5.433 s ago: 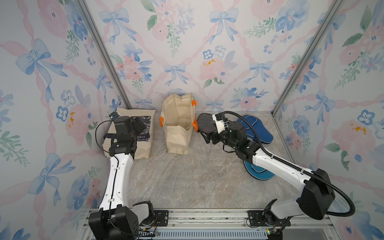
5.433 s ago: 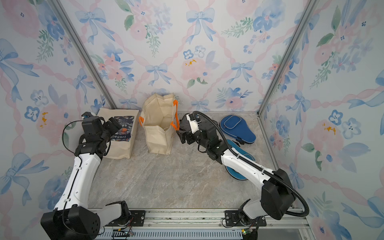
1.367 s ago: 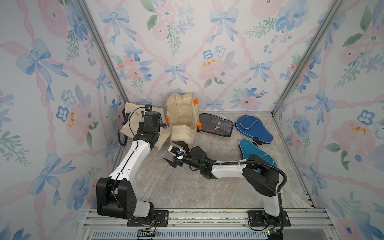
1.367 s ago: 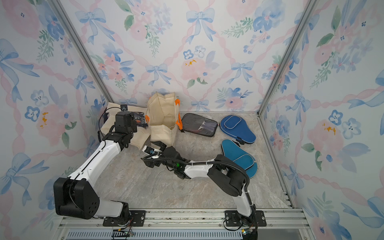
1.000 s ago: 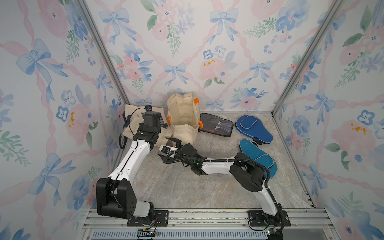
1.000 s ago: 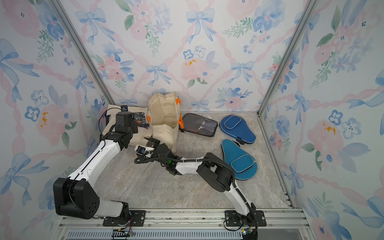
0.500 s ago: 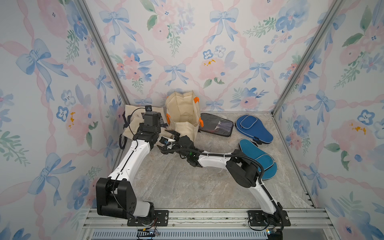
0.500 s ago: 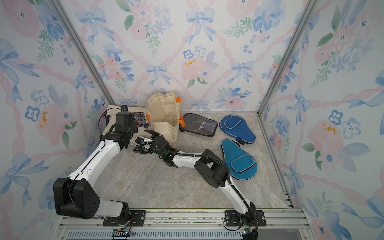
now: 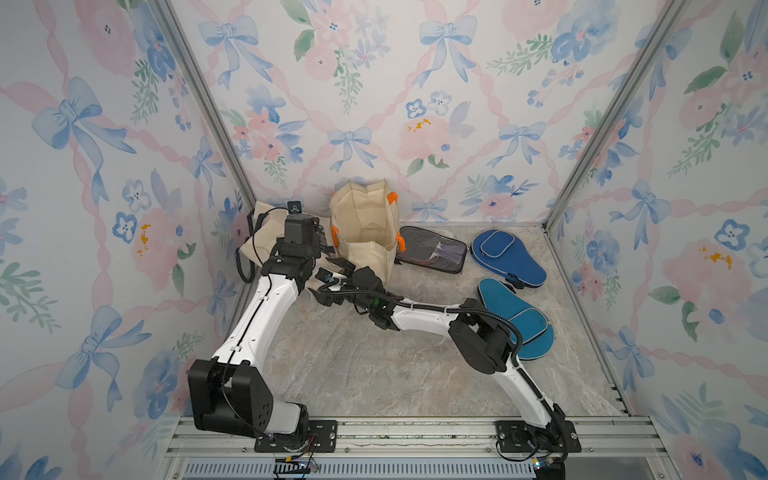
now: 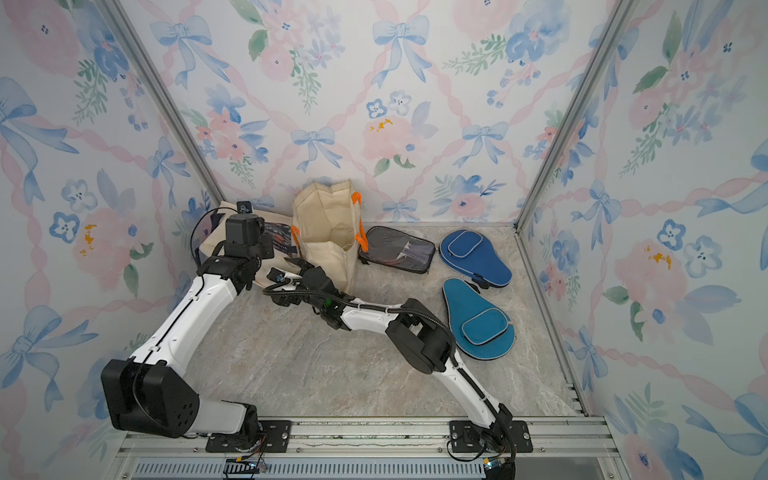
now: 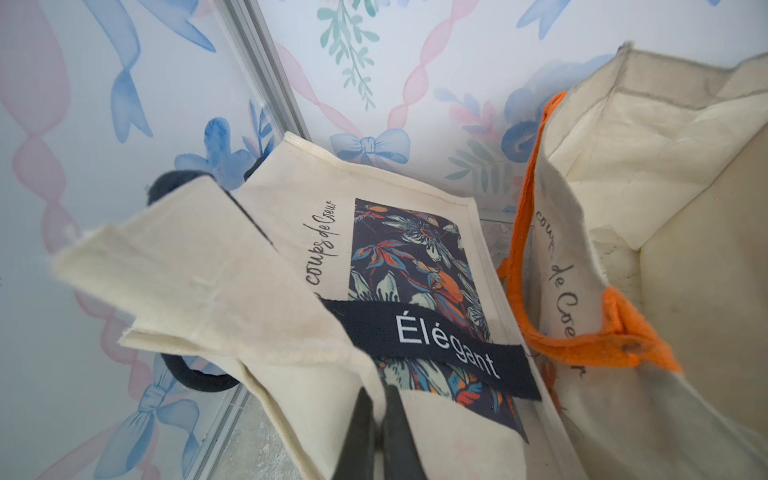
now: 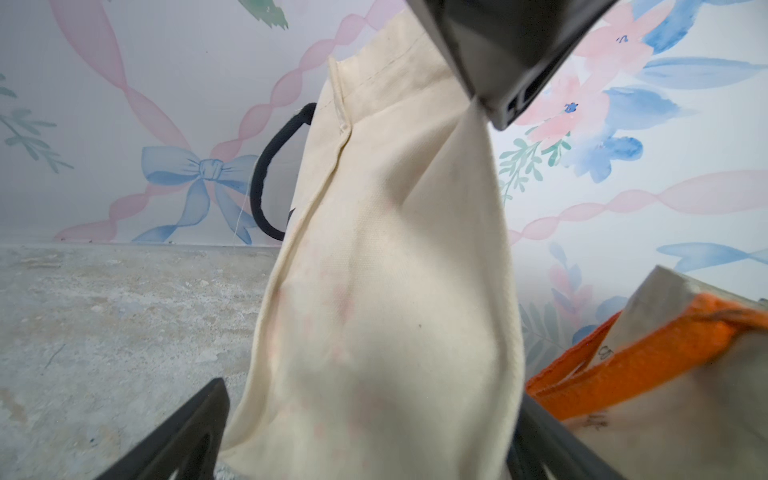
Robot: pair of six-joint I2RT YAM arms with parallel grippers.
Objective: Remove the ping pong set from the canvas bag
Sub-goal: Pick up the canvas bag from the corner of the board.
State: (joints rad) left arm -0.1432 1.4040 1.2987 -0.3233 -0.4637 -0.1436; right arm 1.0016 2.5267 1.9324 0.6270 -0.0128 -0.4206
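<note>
- Both top views: a cream canvas bag with orange handles stands open on the grey marbled table, showing only bare cloth inside; just beside it, in the rear corner, lies a cream canvas bag with a dark floral print; three ping pong sets lie out on the table, well apart from that corner: a black mesh case, a dark blue paddle-shaped case and a lighter blue paddle-shaped case; so most of the unpacking looks done.
- Left wrist view: the left fingers are pinched tight on a fold of the floral bag's cream cloth, lifting it.
- Right wrist view: the right fingers stand wide with the hanging cloth between them, not gripped; the cloth looks flat and limp, so probably little is left inside, though the bag's inside is hidden; checking or emptying it seems the remaining step.
</note>
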